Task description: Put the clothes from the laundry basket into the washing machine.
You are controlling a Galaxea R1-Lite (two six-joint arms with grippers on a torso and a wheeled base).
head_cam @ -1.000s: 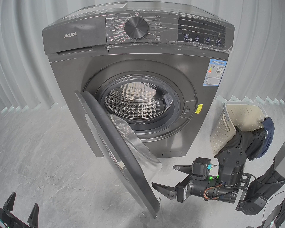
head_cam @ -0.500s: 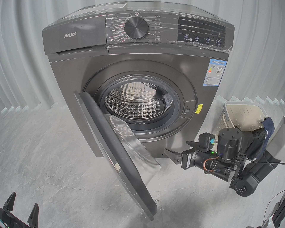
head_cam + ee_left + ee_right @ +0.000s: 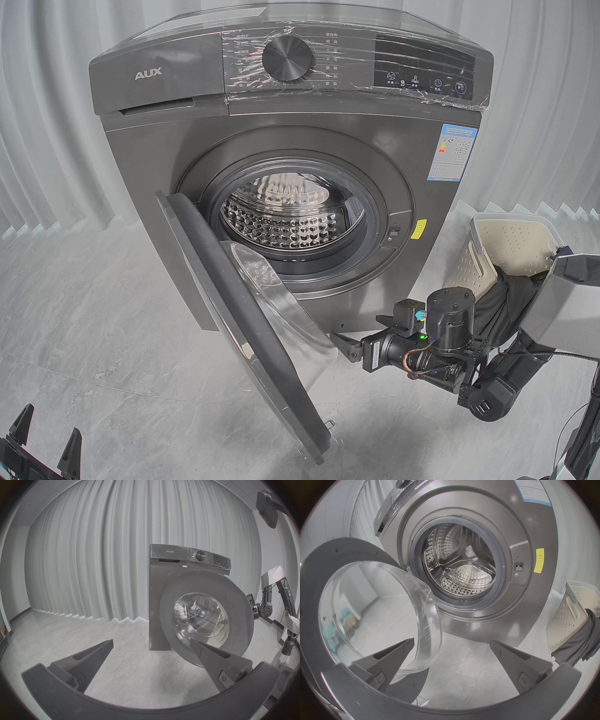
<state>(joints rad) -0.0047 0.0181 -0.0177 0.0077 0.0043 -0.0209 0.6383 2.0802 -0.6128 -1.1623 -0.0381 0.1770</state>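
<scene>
The grey washing machine stands with its round door swung open toward me and its steel drum bare inside. A cream laundry basket sits on the floor to the machine's right, with dark clothes draped over its front rim. My right gripper hovers open and empty low in front of the machine, between the door and the basket. In the right wrist view the right gripper faces the drum, with the clothes off to one side. My left gripper is open at the near left.
Pale grey floor spreads left of the door and in front of the machine. A pleated white curtain runs behind. In the left wrist view the open left gripper faces the door's outer side.
My right gripper moved from beside the door's lower edge toward the machine's front, then eased back left. The door swung slightly wider. The left gripper stayed put.
</scene>
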